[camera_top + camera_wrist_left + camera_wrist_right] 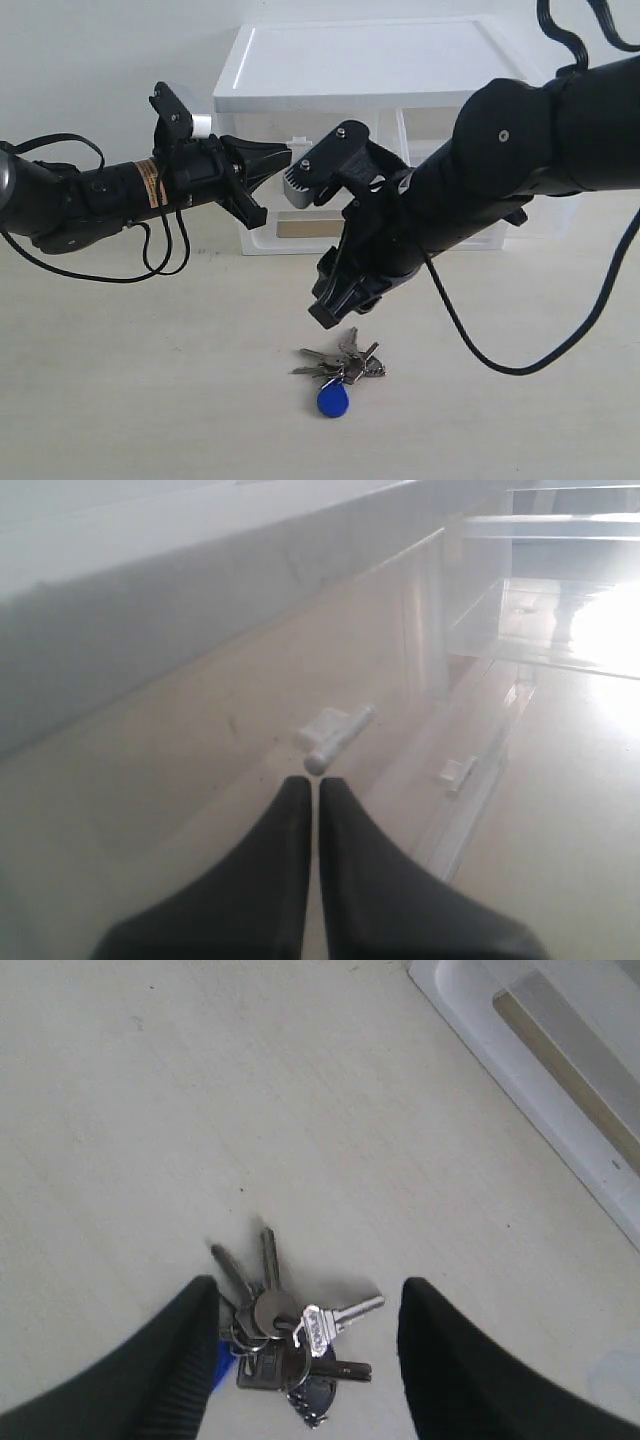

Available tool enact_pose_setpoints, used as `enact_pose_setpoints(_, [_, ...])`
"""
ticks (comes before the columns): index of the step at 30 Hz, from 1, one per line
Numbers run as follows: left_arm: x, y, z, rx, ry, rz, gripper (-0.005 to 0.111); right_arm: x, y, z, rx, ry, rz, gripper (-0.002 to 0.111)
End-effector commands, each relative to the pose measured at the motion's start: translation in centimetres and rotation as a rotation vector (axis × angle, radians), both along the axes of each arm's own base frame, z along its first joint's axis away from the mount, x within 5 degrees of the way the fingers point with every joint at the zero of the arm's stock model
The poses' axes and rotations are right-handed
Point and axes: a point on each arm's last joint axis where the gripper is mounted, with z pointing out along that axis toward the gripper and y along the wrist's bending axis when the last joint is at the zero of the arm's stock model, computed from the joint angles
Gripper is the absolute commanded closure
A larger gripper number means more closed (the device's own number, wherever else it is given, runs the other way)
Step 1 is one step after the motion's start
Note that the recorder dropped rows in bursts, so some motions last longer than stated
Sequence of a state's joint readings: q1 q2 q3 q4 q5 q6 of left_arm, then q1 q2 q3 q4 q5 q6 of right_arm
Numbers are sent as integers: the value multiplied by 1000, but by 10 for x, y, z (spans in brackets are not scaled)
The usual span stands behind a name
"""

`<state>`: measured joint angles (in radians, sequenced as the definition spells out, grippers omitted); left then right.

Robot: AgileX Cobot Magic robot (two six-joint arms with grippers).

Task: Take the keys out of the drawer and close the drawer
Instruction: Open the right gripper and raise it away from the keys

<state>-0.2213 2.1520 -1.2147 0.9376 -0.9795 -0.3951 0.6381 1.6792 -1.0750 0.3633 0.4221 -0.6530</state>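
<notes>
Exterior view: the bunch of silver metal keys (340,372) with its round blue fob is already lying on the pale table (150,380). Your right claw (340,303) hangs spread open and empty just above. That arm crosses the white plastic cabinet (360,60), so I'd lift it clear first.

Left wrist view: the left claw (312,790) is pinched shut on nothing, just short of a small white tab handle (336,734). The clear plastic drawer (560,620) juts out off to one side, so push that one squarely.

Right wrist view: the keys sit between the open fingers.
</notes>
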Motion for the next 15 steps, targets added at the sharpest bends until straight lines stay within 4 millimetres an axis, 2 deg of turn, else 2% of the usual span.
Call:
enact_pose_setpoints(1, [20,16,9,-110,45,225,102,-10,-3,3,1,90,0,59])
enact_pose_setpoints(3, [20,16,9,-110,45,225,102,-20,-1,8,16,146,18,64])
enact_pose_setpoints(4, [20,16,9,-110,45,225,102,-31,3,16,7,142,78,76])
enact_pose_setpoints(8, [20,16,9,-110,45,225,102,-55,12,37,6,62,223,105])
enact_pose_setpoints(9, [20,16,9,-110,45,225,102,-60,13,42,6,52,250,108])
enact_pose_setpoints(13, [20,16,9,-110,45,225,102,-72,4,55,-29,47,255,108])
enact_pose_setpoints(15, [20,16,9,-108,47,227,102,-65,-12,62,-106,8,70,108])
